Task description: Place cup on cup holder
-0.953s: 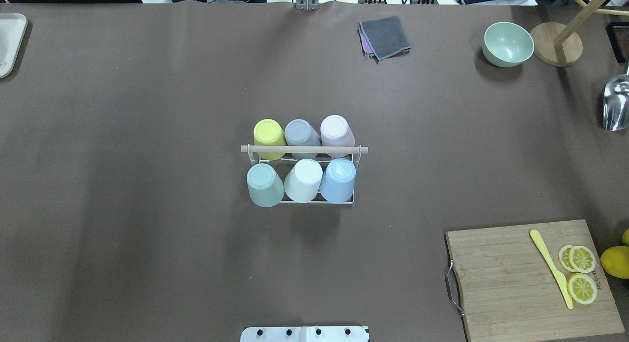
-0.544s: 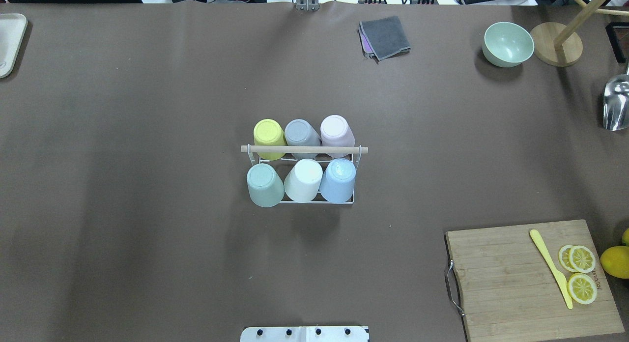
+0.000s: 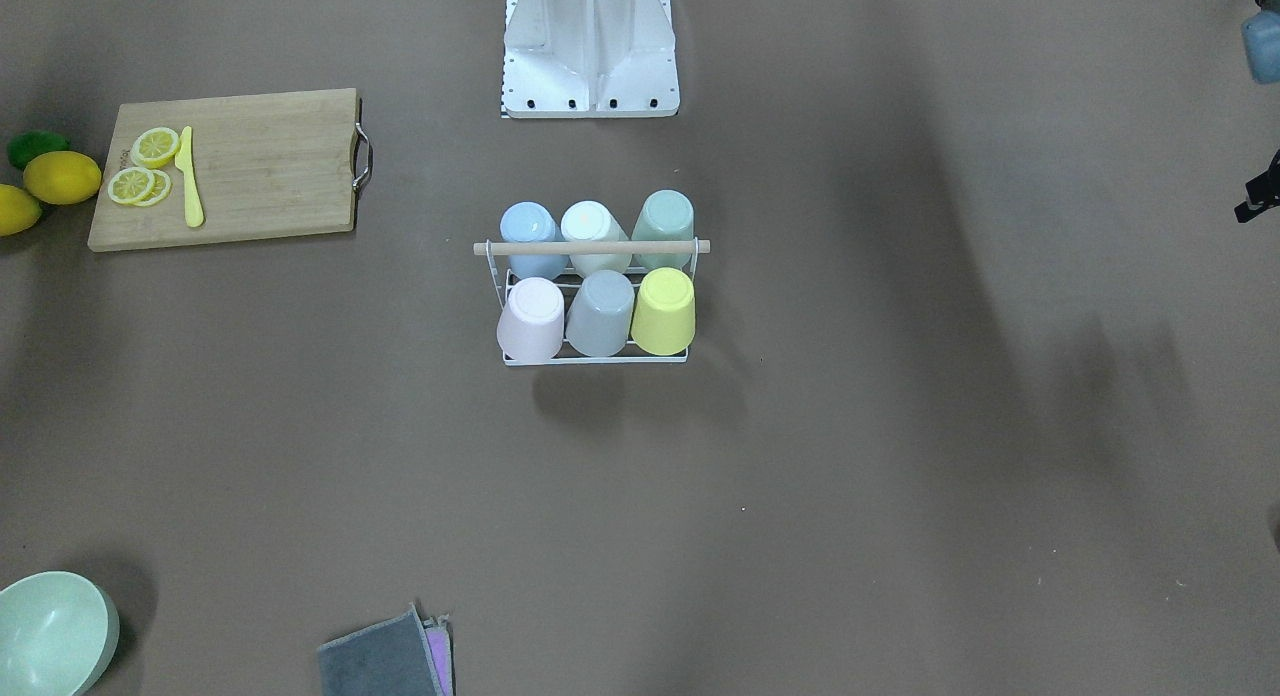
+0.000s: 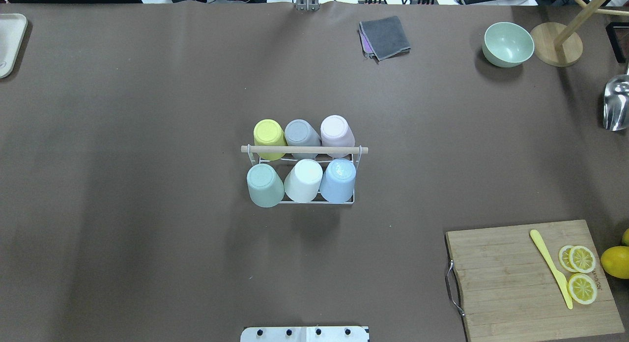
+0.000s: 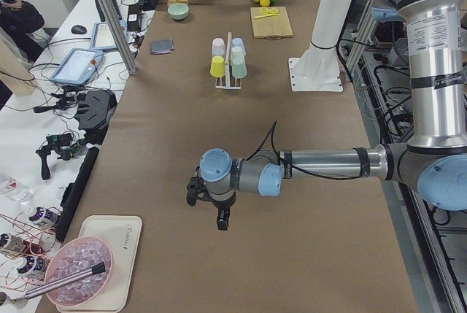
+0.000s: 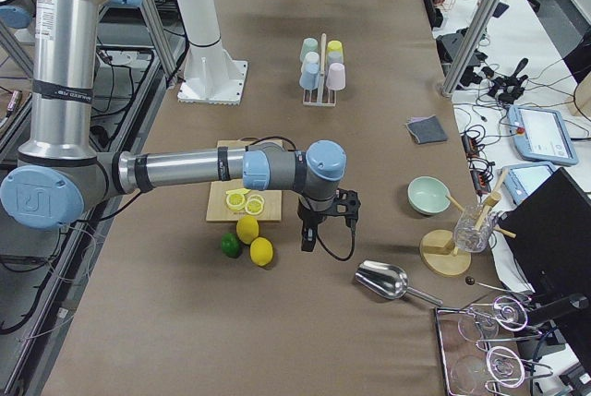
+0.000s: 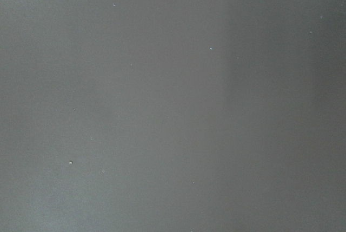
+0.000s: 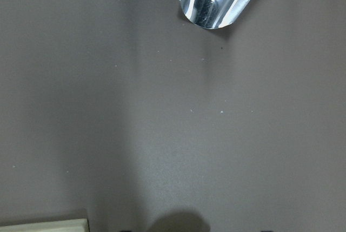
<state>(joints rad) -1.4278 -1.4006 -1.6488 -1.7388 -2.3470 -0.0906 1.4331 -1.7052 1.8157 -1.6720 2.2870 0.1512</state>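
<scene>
Six cups (image 4: 304, 179) already fill the holder (image 4: 352, 201) at the centre of the table (image 4: 147, 135), its rod (image 4: 304, 149) lying left to right, well apart from the left gripper (image 5: 221, 223) and right gripper (image 6: 307, 246), each near a table end, both of them open.

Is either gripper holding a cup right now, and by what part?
Neither appears to. All six cups sit on the cup holder, and the left gripper and right gripper hang over table with nothing visible in them.
</scene>
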